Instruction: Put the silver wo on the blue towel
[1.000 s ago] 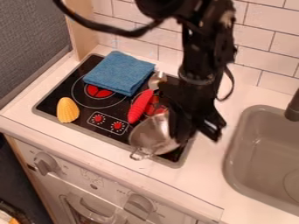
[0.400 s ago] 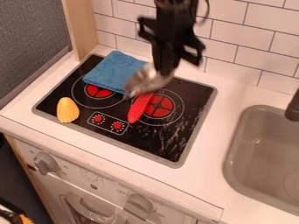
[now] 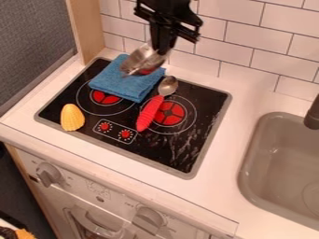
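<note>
From here, jaws pinch rim of silver wok (image 3: 141, 60), tilted over blue towel (image 3: 118, 85). Carrying looks nearly done; wants levelling, lowering, release next.

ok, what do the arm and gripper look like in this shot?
The visible end of the arm is black. The gripper is black too: a broad, blocky body with angular, bracket-like parts jutting out at the sides, and narrow, straight dark fingers below. Finer markings I can't make out.
</note>
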`<state>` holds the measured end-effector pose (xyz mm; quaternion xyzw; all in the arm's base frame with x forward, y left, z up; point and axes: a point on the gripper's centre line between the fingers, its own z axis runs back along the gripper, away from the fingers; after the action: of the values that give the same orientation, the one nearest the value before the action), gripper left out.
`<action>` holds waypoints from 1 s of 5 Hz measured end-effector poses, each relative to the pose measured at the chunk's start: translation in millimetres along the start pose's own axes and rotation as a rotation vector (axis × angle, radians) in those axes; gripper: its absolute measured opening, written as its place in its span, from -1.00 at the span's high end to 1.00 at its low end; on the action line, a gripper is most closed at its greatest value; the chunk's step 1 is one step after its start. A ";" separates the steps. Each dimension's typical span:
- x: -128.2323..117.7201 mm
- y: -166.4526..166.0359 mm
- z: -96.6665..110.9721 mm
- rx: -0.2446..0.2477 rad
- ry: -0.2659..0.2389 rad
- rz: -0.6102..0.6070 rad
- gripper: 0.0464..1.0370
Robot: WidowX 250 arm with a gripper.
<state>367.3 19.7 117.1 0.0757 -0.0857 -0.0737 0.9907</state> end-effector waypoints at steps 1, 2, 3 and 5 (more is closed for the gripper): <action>10.2 16.8 -16.4 0.014 0.032 0.037 0.98; 14.2 32.0 -25.2 0.025 0.054 0.061 0.98; 11.0 40.7 -26.7 0.038 0.066 0.070 0.98; 4.7 45.6 -45.7 0.075 0.124 0.064 0.92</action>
<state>386.3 69.8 80.8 0.1143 -0.0292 -0.0341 0.9924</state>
